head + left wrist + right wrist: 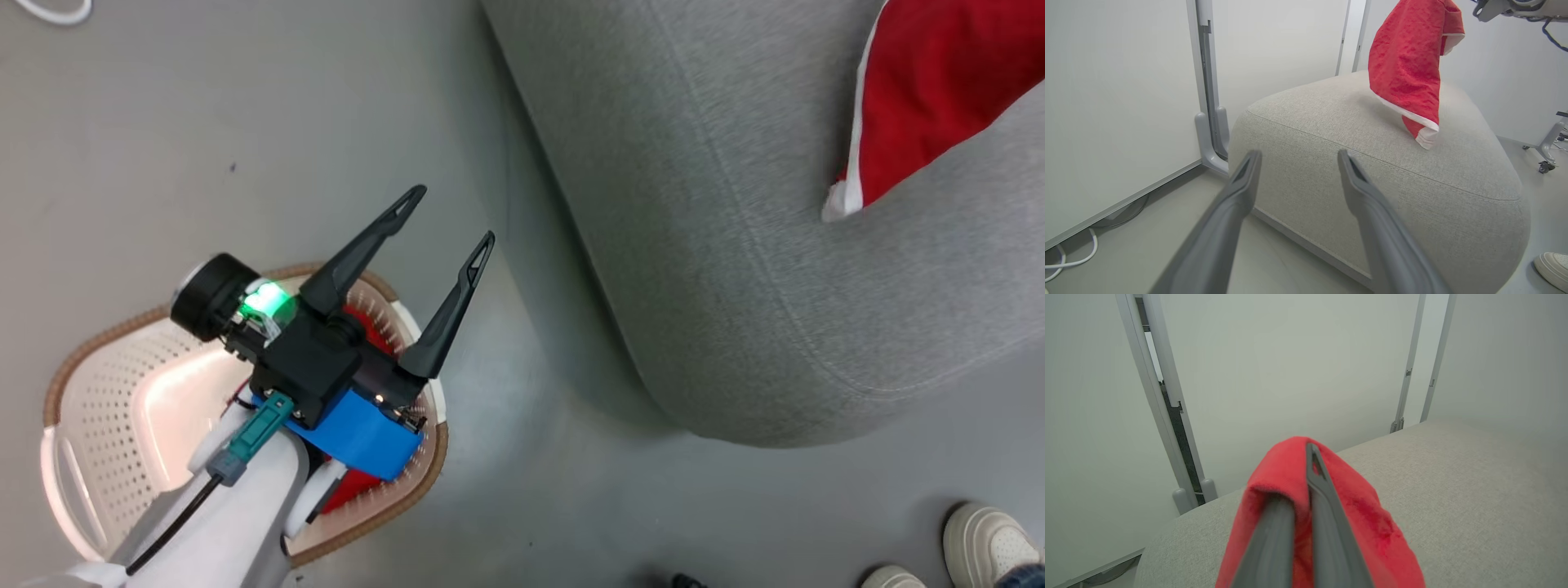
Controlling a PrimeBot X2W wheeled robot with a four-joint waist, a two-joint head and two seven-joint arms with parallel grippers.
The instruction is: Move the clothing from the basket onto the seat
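A red garment with white trim (922, 106) hangs above the grey seat (735, 245) at the upper right of the head view. In the right wrist view my right gripper (1304, 465) is shut on this red clothing (1363, 526), which drapes over both fingers above the seat (1474, 506). The left wrist view shows the garment (1408, 69) dangling with its white-edged cuff just over the cushion (1372, 171). My left gripper (453, 216) stands open and empty above the cream basket (106, 408), where more red clothing (371, 322) peeks out beneath the wrist.
Grey floor lies between the basket and the seat. A person's white shoes (980, 543) stand at the lower right. White wall panels with a grey post (1208, 102) rise behind the seat, and a white cable (1069, 261) lies on the floor by them.
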